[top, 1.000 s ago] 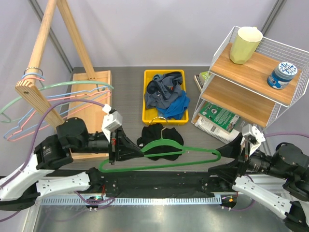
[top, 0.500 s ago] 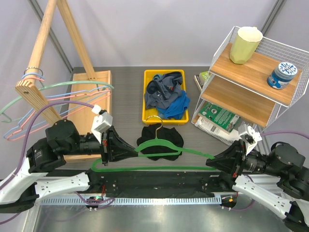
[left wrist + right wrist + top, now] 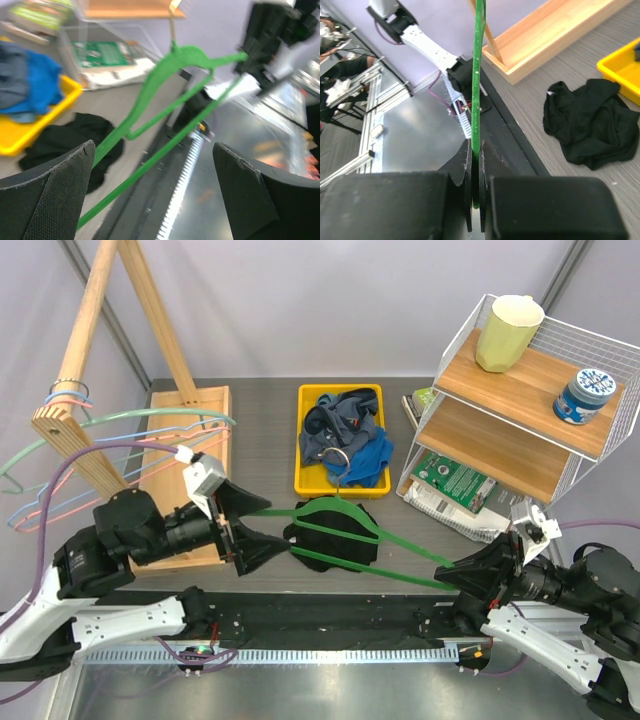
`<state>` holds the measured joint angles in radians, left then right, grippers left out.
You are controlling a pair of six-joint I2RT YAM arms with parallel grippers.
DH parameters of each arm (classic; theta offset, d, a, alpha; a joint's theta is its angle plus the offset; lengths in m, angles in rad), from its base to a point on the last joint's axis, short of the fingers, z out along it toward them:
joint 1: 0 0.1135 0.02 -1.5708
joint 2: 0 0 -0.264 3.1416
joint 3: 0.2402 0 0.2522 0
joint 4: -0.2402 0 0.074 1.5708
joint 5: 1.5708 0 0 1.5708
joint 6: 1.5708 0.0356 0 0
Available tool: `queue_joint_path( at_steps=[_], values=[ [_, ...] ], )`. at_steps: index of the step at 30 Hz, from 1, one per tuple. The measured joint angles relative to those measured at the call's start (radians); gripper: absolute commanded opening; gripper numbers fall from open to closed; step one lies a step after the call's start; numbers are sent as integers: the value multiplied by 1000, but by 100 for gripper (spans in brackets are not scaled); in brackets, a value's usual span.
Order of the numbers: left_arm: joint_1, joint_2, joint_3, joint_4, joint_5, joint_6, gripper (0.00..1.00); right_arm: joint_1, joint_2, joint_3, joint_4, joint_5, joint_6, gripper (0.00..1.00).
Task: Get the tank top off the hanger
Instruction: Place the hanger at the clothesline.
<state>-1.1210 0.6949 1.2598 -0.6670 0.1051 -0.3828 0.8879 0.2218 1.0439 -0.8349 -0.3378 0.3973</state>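
Looking down from above, the green hanger (image 3: 335,504) slants across the tabletop (image 3: 270,410). Its right end is clamped in the right fingers (image 3: 470,575), which are clenched on it. Its left end passes between the left fingers (image 3: 262,547), which are spread wide and released. The black tank top (image 3: 338,542) lies crumpled on the tabletop beneath the hanger, just in front of the yellow tray (image 3: 300,440) of clothes. In the left wrist view, the hanger (image 3: 185,55) runs up between the parted left fingers (image 3: 50,195), close by one of them; whether it touches cannot be told. The tank top (image 3: 60,142) sits in a heap on the tabletop beside the tray (image 3: 75,90). In the right wrist view, the right fingers (image 3: 466,190) pinch the hanger (image 3: 479,75) edge-on. The tank top (image 3: 590,125) lies bunched on the tabletop, apart from the hanger, near a wooden stand (image 3: 555,35).
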Motion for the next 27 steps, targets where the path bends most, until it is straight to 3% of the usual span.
queue_joint_path(
  at_steps=[5, 8, 16, 27],
  values=[
    [0, -67, 0, -8, -195, 1, 100, 0, 1, 19, -77, 62, -7, 1],
    [0, -114, 0, -6, -229, 3, 100, 0, 2, 48, -129, 111, -13, 1],
    [0, -177, -40, 2, -209, 4, 100, 0, 106, 74, -155, 303, -38, 1],
    [0, -208, -161, -20, -152, -32, 100, -1, 505, 121, 56, 432, -127, 1]
  ],
)
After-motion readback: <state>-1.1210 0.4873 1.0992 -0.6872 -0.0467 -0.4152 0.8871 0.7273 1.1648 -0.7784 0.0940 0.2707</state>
